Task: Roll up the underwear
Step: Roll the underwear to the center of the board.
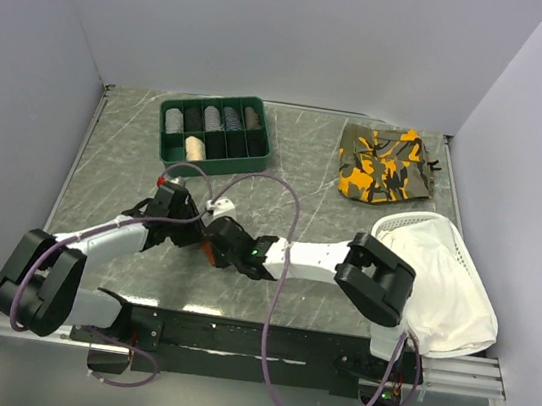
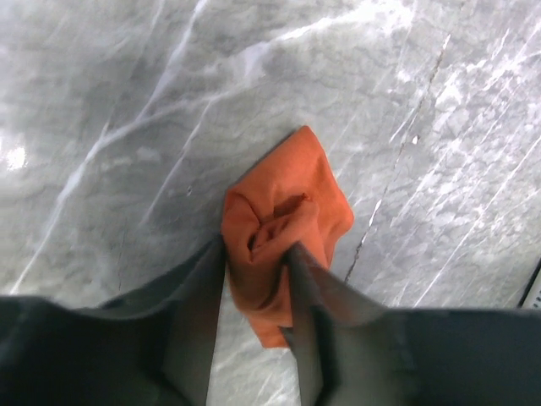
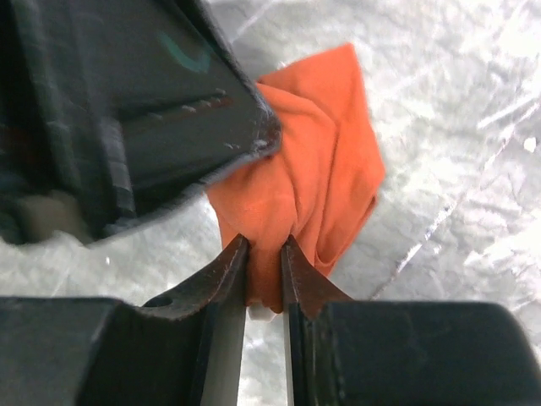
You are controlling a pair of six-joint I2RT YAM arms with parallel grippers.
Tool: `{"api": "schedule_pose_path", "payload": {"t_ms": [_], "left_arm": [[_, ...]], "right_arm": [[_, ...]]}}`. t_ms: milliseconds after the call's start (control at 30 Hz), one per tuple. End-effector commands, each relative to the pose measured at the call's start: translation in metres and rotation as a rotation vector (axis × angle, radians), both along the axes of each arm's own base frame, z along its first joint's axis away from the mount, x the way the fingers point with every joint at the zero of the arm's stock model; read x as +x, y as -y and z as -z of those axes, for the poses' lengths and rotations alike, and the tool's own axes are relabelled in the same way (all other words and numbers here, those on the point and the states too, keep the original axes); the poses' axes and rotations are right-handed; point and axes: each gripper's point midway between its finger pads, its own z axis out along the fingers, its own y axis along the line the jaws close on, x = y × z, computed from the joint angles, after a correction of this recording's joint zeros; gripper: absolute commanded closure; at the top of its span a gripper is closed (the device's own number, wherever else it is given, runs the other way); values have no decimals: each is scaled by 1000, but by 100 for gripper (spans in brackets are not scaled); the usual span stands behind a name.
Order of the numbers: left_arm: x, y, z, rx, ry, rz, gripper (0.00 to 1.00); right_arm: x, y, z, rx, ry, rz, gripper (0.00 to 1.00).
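The underwear (image 2: 292, 190) is a bunched rust-orange lump on the grey marble table, seen also in the right wrist view (image 3: 330, 135) and as a sliver of orange between the two grippers from above (image 1: 209, 252). My left gripper (image 2: 258, 249) straddles one end of the bundle with its jaws apart. The fabric lies between them and a strip of table shows beside the left finger. My right gripper (image 3: 264, 245) is shut on a narrow fold of the fabric. Both grippers meet at the table's middle-left, the left gripper (image 1: 195, 225) just beyond the right gripper (image 1: 219, 244).
A green tray (image 1: 263, 146) with rolled socks stands at the back. An orange-and-olive camouflage garment (image 1: 387, 166) lies back right. A large white cloth in a mesh basket (image 1: 442, 283) sits at the right edge. Purple cables loop over the arms.
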Motion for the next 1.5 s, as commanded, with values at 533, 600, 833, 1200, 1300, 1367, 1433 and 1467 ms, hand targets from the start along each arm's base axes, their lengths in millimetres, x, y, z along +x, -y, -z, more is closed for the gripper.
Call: {"api": "schedule_pose_path", "payload": {"t_ms": [533, 600, 833, 1200, 1300, 1367, 1433, 1467], "left_arm": [[2, 4, -60, -109, 209, 18, 29], [-3, 7, -58, -136, 229, 40, 29], [-21, 17, -52, -208, 238, 91, 28], [-16, 21, -38, -248, 246, 25, 28], [-11, 23, -32, -242, 238, 14, 30], [-8, 25, -30, -239, 238, 7, 31], [-7, 24, -24, -225, 226, -5, 34], [-7, 23, -23, -219, 225, -12, 36]], "right_arm": [[-27, 29, 1, 477, -489, -125, 87], [-25, 34, 10, 492, -550, -96, 88], [-20, 34, 13, 518, -581, -57, 86], [-17, 34, 12, 513, -576, -51, 85], [-17, 33, 12, 514, -580, -56, 84], [-18, 32, 11, 511, -582, -61, 84], [-17, 32, 10, 515, -581, -63, 84], [-17, 32, 10, 514, -581, -64, 84]]}}
